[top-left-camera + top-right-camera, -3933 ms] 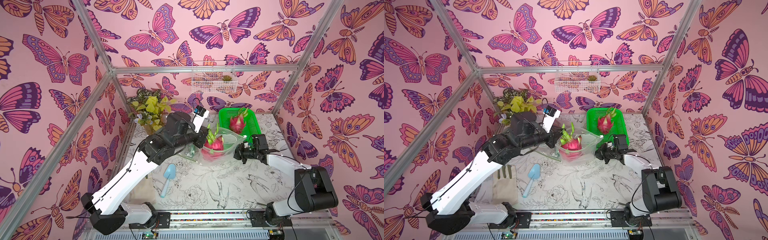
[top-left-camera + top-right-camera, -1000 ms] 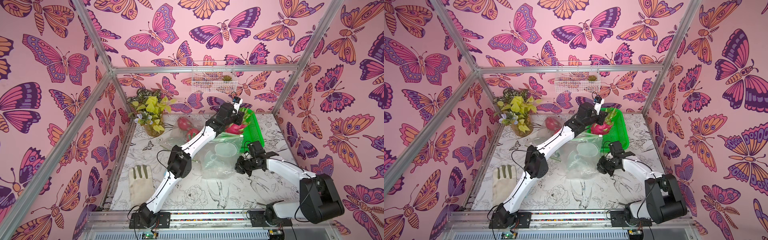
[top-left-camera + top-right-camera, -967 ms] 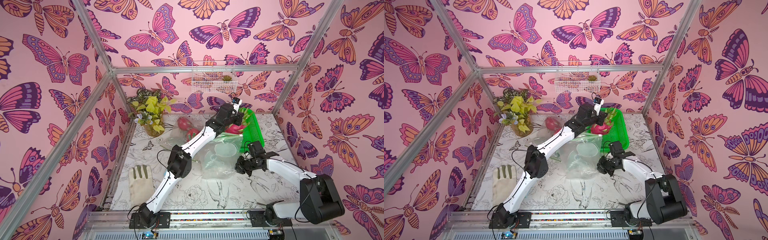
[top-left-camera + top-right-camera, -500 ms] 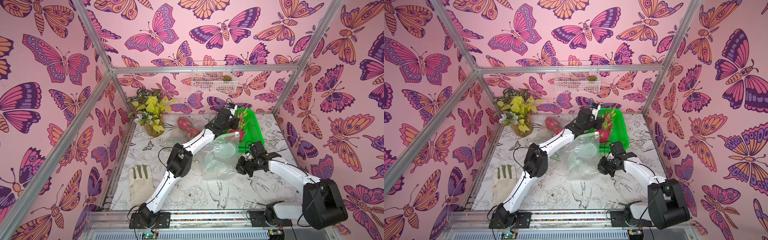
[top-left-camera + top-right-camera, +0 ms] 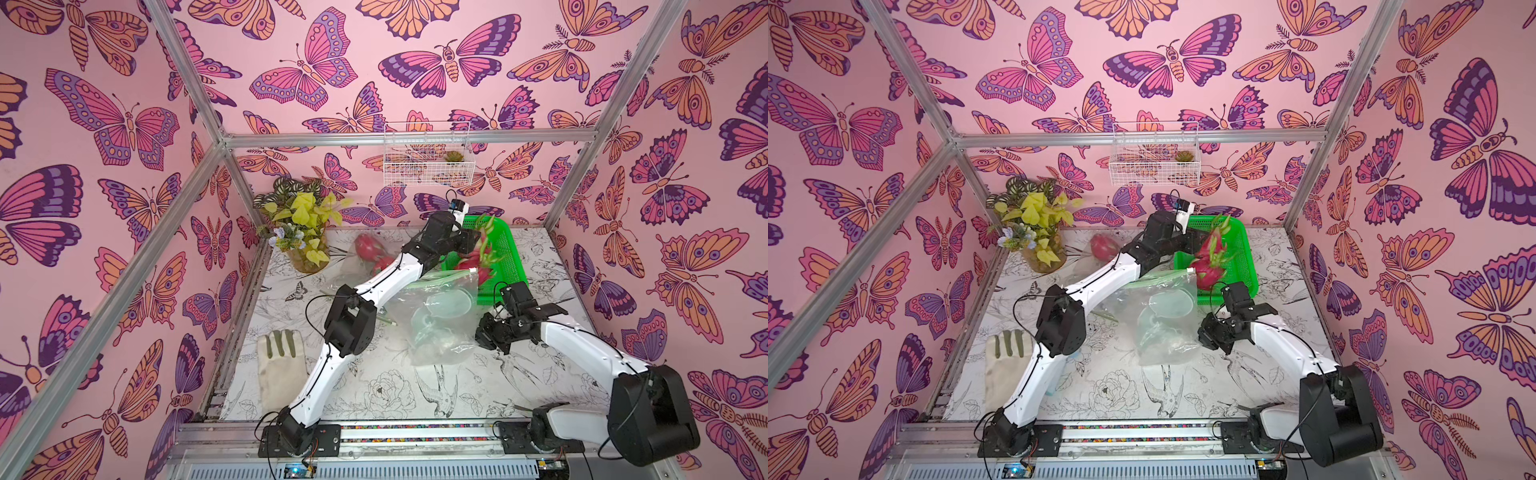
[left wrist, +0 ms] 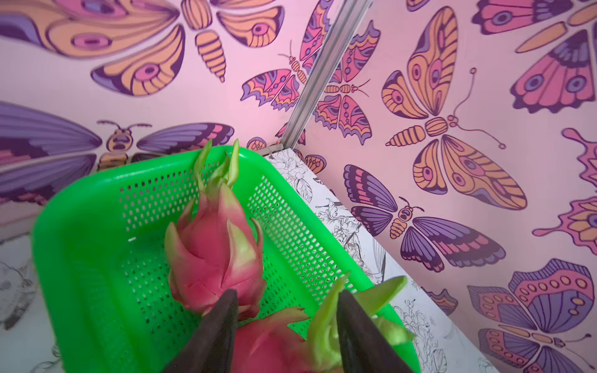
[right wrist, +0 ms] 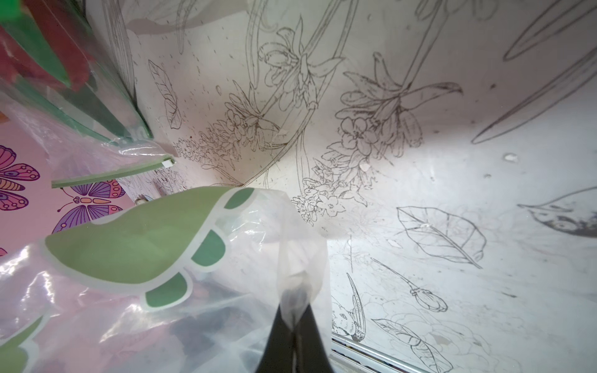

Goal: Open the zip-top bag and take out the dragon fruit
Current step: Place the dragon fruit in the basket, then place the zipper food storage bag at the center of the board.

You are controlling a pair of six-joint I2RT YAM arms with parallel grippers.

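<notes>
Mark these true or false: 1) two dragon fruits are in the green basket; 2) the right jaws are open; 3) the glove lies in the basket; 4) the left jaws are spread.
1) True: two dragon fruits lie in the green basket.
2) False: the right gripper is shut, pinching the bag.
3) False: the glove lies on the table, apart from the basket.
4) True: the left gripper stands open over the basket.

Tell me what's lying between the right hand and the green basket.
The clear zip-top bag fills that stretch: the right hand pinches its near corner, and its mouth reaches the green basket, as both top views show.
</notes>
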